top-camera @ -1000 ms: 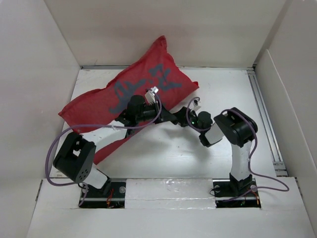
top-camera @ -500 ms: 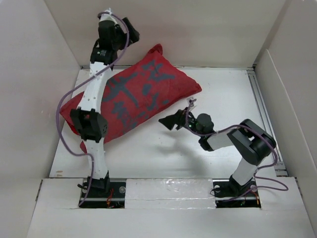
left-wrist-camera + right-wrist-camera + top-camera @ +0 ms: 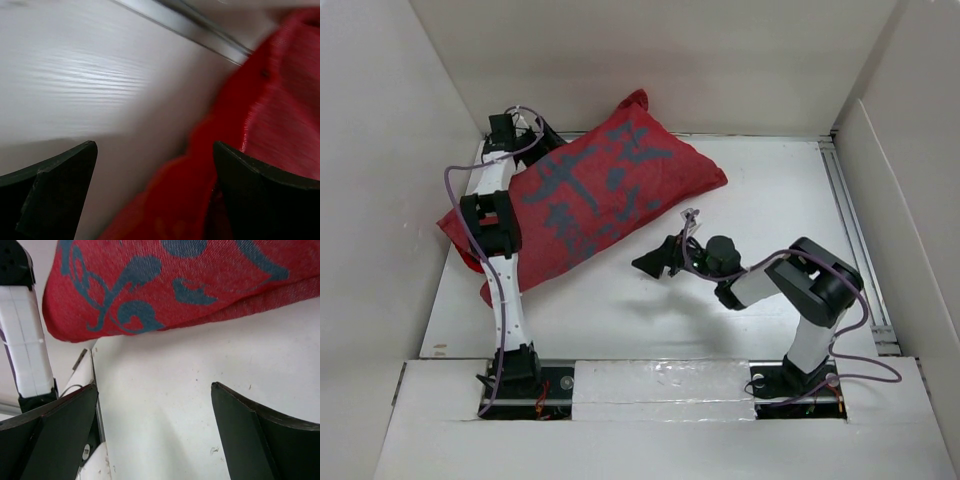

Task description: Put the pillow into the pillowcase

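The pillowcase (image 3: 600, 195) lies slantwise across the far left part of the table (image 3: 770, 210), plump and rounded, its red cloth marked with large blue-grey characters. Its upper corner rises against the back wall (image 3: 720, 60), and its lower left end reaches toward the table's left edge. The pillow itself is not visible in any view. The left arm (image 3: 502, 270) stretches up along the left side of the case, crossing over its lower end. The left gripper (image 3: 155, 200) is at the far left corner with its jaws spread wide. In the left wrist view the red edge of the case lies between and below the fingers (image 3: 55, 195), beside bare table and a metal rail (image 3: 200, 25), and nothing is clamped. The right gripper (image 3: 155, 435) hovers above the middle of the table, just off the near long edge of the case and pointing toward it. Its jaws are also wide apart and hold nothing.
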`<state>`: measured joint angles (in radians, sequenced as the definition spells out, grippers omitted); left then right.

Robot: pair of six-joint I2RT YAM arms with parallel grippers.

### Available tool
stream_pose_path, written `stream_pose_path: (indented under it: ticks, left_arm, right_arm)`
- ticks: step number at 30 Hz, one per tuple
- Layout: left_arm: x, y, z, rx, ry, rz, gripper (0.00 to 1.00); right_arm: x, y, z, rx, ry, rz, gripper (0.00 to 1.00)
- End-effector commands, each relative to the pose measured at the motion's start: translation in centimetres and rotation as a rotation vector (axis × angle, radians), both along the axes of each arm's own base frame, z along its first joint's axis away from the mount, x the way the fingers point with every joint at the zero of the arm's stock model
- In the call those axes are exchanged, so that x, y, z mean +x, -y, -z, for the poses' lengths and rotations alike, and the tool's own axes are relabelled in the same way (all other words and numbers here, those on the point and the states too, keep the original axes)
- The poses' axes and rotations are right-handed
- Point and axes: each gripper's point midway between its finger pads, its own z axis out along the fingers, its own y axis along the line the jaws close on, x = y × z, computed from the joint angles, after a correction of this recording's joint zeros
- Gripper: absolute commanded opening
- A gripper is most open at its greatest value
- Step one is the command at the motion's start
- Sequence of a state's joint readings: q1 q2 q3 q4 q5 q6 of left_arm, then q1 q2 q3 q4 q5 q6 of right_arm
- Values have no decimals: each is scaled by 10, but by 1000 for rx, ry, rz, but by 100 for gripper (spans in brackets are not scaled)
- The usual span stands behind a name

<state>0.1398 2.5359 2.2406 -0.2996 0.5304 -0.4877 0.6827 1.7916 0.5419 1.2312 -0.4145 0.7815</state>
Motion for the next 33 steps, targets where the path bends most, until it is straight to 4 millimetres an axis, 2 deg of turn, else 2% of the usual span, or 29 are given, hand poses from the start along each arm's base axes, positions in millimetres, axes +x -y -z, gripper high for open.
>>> stream_pose_path:
  ticks: [1, 2, 4, 5, 6, 7, 8, 10, 11, 14, 15, 17, 18, 19, 21, 22, 24, 25, 26, 27, 29, 31, 32, 33]
  left_arm:
    - [-16, 68, -55, -277, 162, 322, 99]
    - [-23, 75, -47, -342, 147, 354, 99]
    - [-32, 86, -55, -511, 111, 370, 97]
    - [-46, 100, -71, -575, 209, 453, 97]
    - [-46, 100, -71, -576, 210, 454, 97]
    - [-51, 102, -91, -625, 211, 454, 99]
    - [-57, 109, -103, -624, 260, 502, 99]
    - [-61, 109, -114, -624, 283, 509, 99]
    - [-65, 110, -131, -639, 295, 510, 99]
    - [-89, 114, -157, -694, 393, 580, 99]
    - [-111, 116, -189, -749, 465, 636, 99]
    - [-131, 116, -205, -811, 504, 682, 99]
    - [-152, 131, -221, -852, 533, 760, 99]
    - [-159, 143, -226, -863, 536, 784, 99]
    - [-159, 150, -224, -836, 545, 793, 99]
    - [-163, 161, -232, -819, 556, 805, 99]
    - [-153, 167, -210, -805, 440, 749, 99]
    - [-152, 174, -204, -762, 471, 761, 99]
    - [-155, 180, -203, -763, 453, 763, 97]
    - [-160, 180, -205, -752, 469, 780, 95]
    - [-173, 196, -215, -780, 460, 824, 88]
    - [-186, 206, -231, -769, 490, 875, 77]
    - [-190, 210, -237, -761, 511, 892, 70]
    - [-195, 217, -244, -744, 505, 906, 59]
  right_arm:
    - [-3, -15, 1, -31, 41, -28, 100]
    - [-1, -17, -1, -13, 42, -28, 100]
    - [2, -19, 3, 14, 9, -33, 100]
    - [8, -13, 7, 20, 1, -33, 100]
    - [8, -13, 7, 20, 1, -33, 100]
    - [8, -13, 5, 27, 9, -33, 100]
    - [8, -13, 5, 27, 9, -33, 100]
    - [8, -15, 6, 17, -3, -42, 100]
    - [8, -14, 10, 4, -4, -43, 100]
    - [9, -15, 8, -12, -6, -43, 100]
    - [11, -16, 5, -18, 1, -43, 100]
    - [11, -15, 3, -22, 12, -43, 100]
    - [12, -16, -1, -26, 20, -44, 100]
    - [17, -17, -4, -34, 29, -33, 100]
    - [24, -21, -11, -32, 45, -24, 100]
    - [27, -23, -13, -38, 52, -24, 100]
    - [38, -16, -13, -38, 53, -6, 100]
    - [43, -15, -17, -31, 62, 4, 100]
    - [41, -15, -22, -20, 58, -6, 100]
    - [47, -12, -22, -25, 52, 7, 100]
    - [57, -12, -27, -35, 61, 17, 100]
    - [70, -6, -26, -58, 53, 41, 100]
    - [74, -9, -35, -48, 67, 41, 100]
    - [82, -6, -35, -51, 77, 55, 100]
